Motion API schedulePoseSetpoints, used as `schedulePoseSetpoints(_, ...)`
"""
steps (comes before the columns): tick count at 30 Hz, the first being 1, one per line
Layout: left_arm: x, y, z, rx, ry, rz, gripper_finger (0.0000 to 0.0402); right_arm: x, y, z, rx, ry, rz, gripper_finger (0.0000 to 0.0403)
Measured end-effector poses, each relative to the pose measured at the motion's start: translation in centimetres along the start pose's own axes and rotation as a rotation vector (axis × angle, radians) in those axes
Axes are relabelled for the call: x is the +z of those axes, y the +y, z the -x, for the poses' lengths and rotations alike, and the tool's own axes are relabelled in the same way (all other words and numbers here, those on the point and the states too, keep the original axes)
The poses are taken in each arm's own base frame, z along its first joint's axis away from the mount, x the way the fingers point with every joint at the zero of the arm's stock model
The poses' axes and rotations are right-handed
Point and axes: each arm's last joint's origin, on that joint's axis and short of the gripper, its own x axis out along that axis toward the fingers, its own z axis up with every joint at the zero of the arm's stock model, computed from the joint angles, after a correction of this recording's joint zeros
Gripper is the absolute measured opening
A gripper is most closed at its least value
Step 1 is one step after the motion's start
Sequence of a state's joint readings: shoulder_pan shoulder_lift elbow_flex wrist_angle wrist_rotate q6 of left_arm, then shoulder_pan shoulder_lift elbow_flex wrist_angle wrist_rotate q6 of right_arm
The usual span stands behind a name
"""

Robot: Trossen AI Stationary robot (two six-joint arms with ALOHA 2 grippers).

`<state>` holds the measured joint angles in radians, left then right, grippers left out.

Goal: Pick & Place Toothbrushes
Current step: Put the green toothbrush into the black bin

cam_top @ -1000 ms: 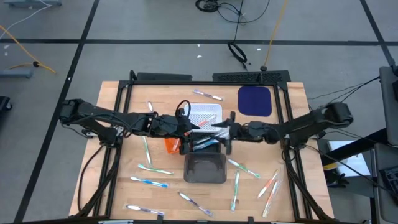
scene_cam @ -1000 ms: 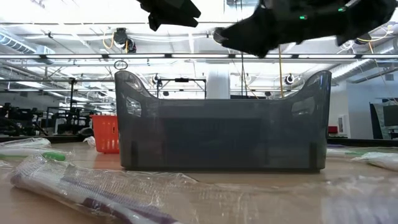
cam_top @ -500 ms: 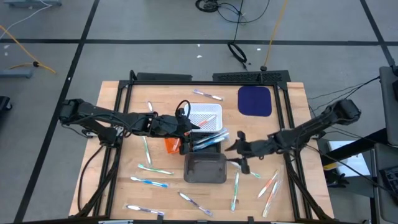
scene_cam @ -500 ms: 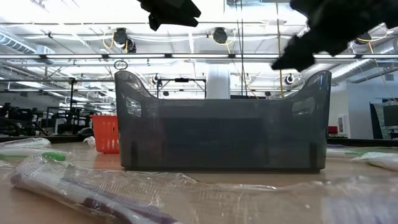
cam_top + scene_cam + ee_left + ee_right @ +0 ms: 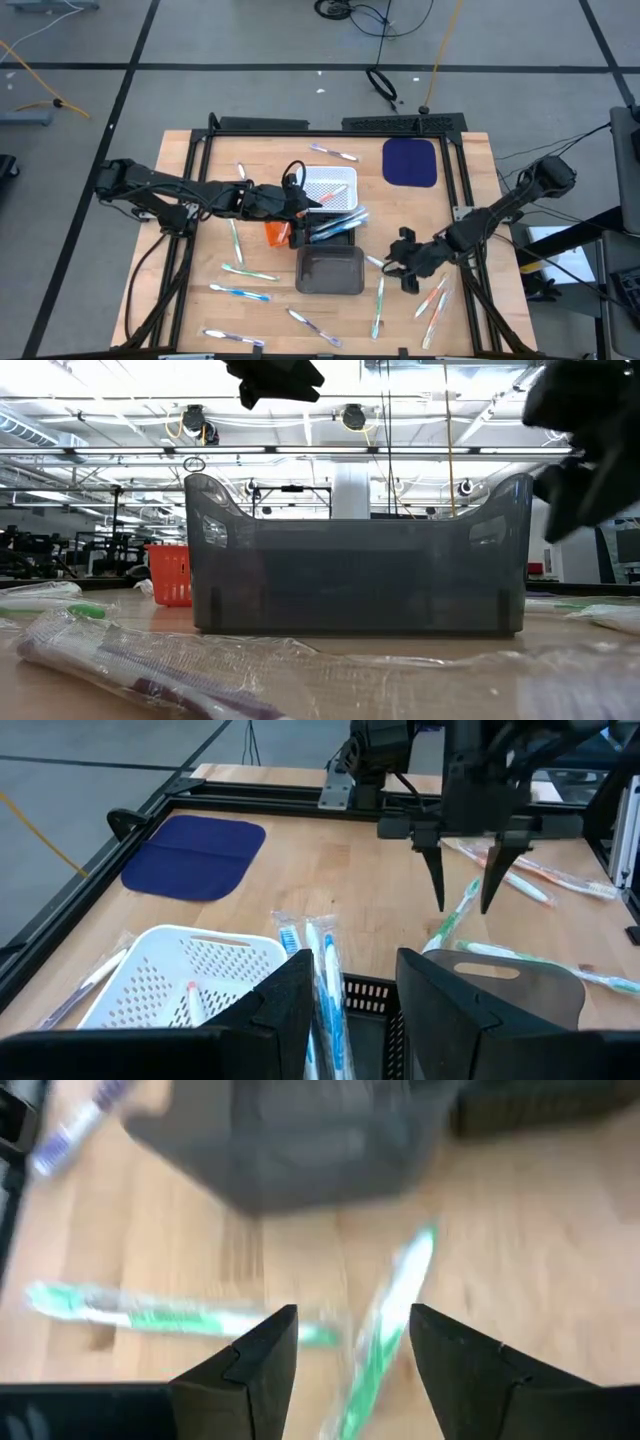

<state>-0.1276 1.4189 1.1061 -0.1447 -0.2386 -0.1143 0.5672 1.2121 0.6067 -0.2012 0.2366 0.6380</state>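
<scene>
The left gripper [image 5: 345, 995] hovers empty over the white basket [image 5: 330, 186] mid-tabletop. The right gripper [image 5: 404, 262], fingers apart and empty, hovers over green toothbrushes [image 5: 385, 1330] beside the dark bin [image 5: 331, 271], toward the tabletop's right edge.

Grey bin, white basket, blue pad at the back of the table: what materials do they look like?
Grey bin: looks like smoky translucent plastic, glossy, with moulded corners and light passing through the walls. White basket: likely rigid plastic, matte, with a perforated mesh pattern. Blue pad: seems soft, fabric or foam, flat with rounded corners and no shine; which one is unclear.
</scene>
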Motion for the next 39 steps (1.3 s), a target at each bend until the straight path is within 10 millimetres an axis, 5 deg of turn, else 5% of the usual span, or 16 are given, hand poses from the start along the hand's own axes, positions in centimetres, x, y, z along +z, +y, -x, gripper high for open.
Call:
schedulePoseSetpoints(27, 0.3, 0.0, 0.0, -0.003, -0.03, 0.001, 0.0147, -3.8, 0.7, -3.4, -0.155, 0.224, -0.059, 0.0164)
schedulePoseSetpoints(31, 0.3, 0.0, 0.0, -0.003, -0.03, 0.001, 0.0147, -4.0, 0.5, -3.2, -0.187, 0.237, -0.09, 0.0119)
schedulePoseSetpoints(35, 0.3, 0.0, 0.0, -0.004, -0.032, 0.002, 0.0147, -4.2, 0.1, -3.0, -0.239, 0.241, -0.133, 0.0031)
schedulePoseSetpoints(39, 0.3, 0.0, 0.0, -0.004, -0.032, 0.002, 0.0147, -4.1, -0.1, -2.8, -0.262, 0.226, -0.153, 0.0018)
